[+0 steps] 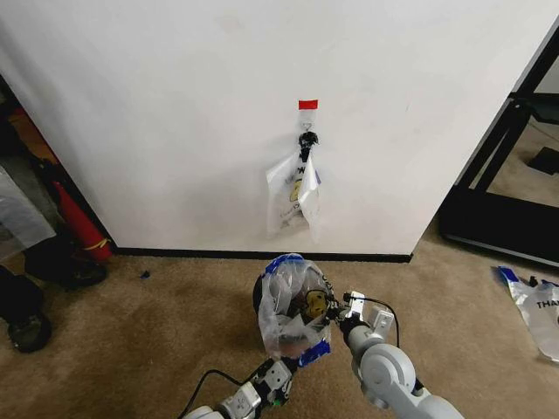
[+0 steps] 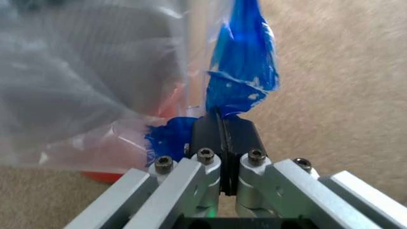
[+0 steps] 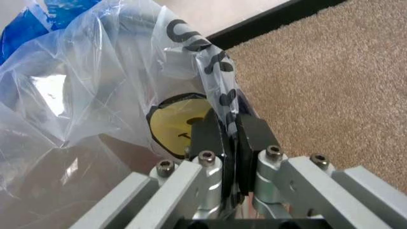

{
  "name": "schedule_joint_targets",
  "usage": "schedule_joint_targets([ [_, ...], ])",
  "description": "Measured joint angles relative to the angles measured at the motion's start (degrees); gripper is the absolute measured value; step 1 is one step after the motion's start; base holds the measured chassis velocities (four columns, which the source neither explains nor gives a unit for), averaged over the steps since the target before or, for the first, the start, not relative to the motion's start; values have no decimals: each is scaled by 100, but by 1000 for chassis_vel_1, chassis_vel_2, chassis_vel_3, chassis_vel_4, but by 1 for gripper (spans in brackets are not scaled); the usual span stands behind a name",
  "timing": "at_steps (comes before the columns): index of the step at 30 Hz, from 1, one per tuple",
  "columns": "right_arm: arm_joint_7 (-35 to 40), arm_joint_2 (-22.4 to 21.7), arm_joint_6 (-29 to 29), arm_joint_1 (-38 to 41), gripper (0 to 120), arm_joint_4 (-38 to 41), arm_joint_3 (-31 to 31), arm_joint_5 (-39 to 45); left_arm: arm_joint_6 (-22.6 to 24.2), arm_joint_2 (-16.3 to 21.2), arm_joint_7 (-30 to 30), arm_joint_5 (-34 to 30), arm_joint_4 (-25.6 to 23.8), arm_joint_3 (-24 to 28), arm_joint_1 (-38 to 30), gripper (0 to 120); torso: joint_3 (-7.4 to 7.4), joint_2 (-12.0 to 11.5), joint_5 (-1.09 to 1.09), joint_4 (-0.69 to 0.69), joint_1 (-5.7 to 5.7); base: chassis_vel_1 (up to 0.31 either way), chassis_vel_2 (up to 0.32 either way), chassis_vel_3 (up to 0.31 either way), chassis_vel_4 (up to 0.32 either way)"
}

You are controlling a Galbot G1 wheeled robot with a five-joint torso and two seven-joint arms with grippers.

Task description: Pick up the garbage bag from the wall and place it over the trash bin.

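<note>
Tan carpet (image 1: 175, 314) carries the trash bin (image 1: 260, 301) and a flat bag (image 1: 534, 310).

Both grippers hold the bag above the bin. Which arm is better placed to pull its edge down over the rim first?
Probably left. The left gripper is shut on the bag's blue edge, low at the near side of the bin. The right gripper pinches the printed side higher up.

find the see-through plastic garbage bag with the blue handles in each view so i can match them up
Head view: the see-through plastic garbage bag with blue handles is low centre, between both end effectors.
Left wrist view: its blue handle sits in the shut left end effector.
Right wrist view: its printed film is clamped in the shut right end effector.
Shared landmark: tan carpet.
</note>
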Motion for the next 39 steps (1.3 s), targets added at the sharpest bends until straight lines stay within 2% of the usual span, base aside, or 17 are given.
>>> schedule_joint_targets([
  [14,-6,-8,-26,1,1,-13,-13,-5,-234,-430,-64,20,1001,-95,-220,0,0,0,-1,-1,0,0,0,0,0],
  [25,-15,3,-26,-5,1,-17,-18,-8,-387,-703,-106,5,1451,-174,-349,0,0,0,1,-1,0,0,0,0,0],
  [28,-14,12,-24,2,1,-28,-21,-8,-623,-773,-253,136,1560,-222,-319,0,0,0,-1,-1,0,0,0,0,0],
  [33,-19,-11,-24,18,1,-45,-33,-3,-658,-526,-311,127,1164,-255,-154,13,0,-1,0,-1,0,0,0,0,0],
  [36,-28,-22,-22,44,1,-63,-35,4,-531,-177,-289,162,595,-249,5,27,0,-1,0,0,0,0,0,0,0],
  [39,-30,-13,-20,57,1,-74,-37,4,-483,-16,-246,185,324,-218,65,34,0,-1,1,0,0,0,0,0,0],
])
